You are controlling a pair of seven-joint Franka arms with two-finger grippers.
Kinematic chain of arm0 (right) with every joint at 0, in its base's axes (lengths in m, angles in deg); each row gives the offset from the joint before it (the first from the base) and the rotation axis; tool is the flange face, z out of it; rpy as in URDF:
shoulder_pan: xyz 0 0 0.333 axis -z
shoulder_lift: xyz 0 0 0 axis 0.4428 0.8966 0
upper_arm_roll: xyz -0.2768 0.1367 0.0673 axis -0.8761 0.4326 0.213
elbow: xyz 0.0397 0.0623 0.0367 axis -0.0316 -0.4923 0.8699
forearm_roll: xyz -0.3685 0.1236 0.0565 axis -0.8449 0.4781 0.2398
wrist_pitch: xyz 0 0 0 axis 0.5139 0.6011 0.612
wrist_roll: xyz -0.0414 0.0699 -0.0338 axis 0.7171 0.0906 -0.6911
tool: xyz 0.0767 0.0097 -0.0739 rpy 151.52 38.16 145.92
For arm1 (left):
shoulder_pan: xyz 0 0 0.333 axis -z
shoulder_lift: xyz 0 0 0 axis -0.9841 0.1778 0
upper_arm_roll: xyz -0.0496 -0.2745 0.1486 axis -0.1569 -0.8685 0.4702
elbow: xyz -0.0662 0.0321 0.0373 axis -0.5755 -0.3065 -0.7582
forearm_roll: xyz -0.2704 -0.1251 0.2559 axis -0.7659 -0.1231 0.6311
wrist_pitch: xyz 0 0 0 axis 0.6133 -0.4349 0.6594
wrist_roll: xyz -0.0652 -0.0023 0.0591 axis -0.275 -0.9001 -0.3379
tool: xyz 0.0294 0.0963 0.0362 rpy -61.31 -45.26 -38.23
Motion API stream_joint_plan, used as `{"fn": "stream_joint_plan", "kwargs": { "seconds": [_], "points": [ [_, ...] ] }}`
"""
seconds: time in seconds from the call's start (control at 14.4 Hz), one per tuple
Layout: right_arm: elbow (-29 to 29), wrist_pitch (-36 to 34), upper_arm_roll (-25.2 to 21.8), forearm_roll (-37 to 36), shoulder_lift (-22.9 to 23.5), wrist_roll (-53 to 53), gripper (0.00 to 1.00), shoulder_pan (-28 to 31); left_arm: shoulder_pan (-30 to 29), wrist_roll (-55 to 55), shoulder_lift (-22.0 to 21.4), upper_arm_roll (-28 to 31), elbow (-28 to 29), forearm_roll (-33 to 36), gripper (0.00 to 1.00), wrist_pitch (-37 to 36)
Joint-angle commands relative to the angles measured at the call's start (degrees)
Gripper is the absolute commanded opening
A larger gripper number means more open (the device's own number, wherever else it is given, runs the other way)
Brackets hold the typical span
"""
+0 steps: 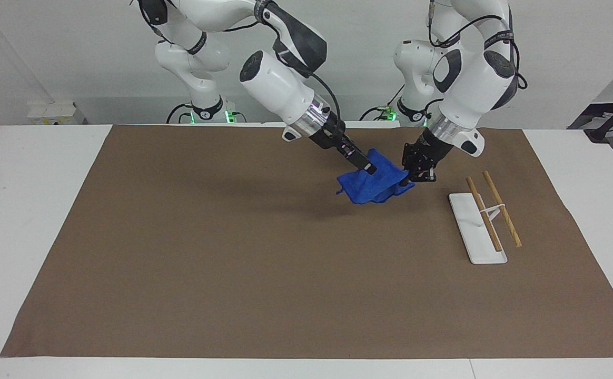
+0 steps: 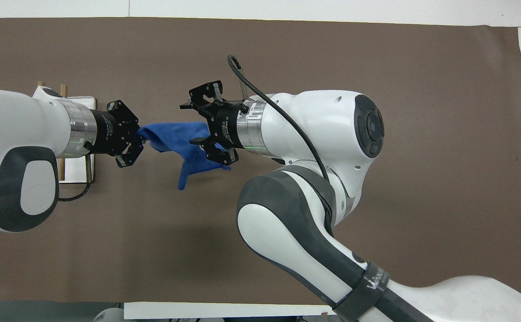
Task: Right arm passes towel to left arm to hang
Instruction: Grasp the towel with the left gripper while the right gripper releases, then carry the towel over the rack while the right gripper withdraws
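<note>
The blue towel (image 1: pixel 375 185) hangs in the air over the brown mat, hanging slack from the left gripper; in the overhead view the towel (image 2: pixel 173 136) droops with one corner hanging down. My left gripper (image 1: pixel 411 180) is shut on the towel's corner toward the rack; it also shows in the overhead view (image 2: pixel 138 135). My right gripper (image 1: pixel 368 167) is open, its fingers spread on either side of the towel's other end, as the overhead view (image 2: pixel 192 125) also shows.
A white rack base with two wooden rods (image 1: pixel 483 221) stands on the brown mat (image 1: pixel 233 263) toward the left arm's end; in the overhead view the rack (image 2: pixel 80 100) is mostly hidden under the left arm.
</note>
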Motion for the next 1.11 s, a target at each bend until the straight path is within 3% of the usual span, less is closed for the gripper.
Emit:
{"fn": "stream_joint_plan", "kwargs": {
  "seconds": [0.0, 0.14, 0.42, 0.62, 1.04],
  "points": [
    [-1.0, -6.0, -1.7, -1.3, -3.1, -7.9, 1.00, 1.8, -2.6, -7.5, -1.1, 0.2, -1.1, -0.6, 0.00, 0.2],
    [-1.1, -13.3, -4.9, -4.8, -4.7, -18.3, 1.00, 1.9, -4.9, -13.1, -1.0, 0.2, -2.3, -0.6, 0.00, 0.5],
    [-1.4, -34.5, -13.5, -27.0, -8.4, -48.2, 1.00, 2.0, -9.4, -31.8, -0.8, 0.1, -2.6, -0.6, 0.01, 0.1],
    [-1.1, -37.3, -22.3, -29.1, -11.0, -52.1, 1.00, 2.0, -12.3, -33.9, -1.0, 0.2, -1.8, -0.6, 0.01, 0.4],
    [-1.3, -41.2, -41.1, -30.9, -16.4, -78.3, 1.00, 0.9, -17.1, -36.9, -1.7, 0.1, 0.7, -0.6, 0.01, 2.4]
  ]
}}
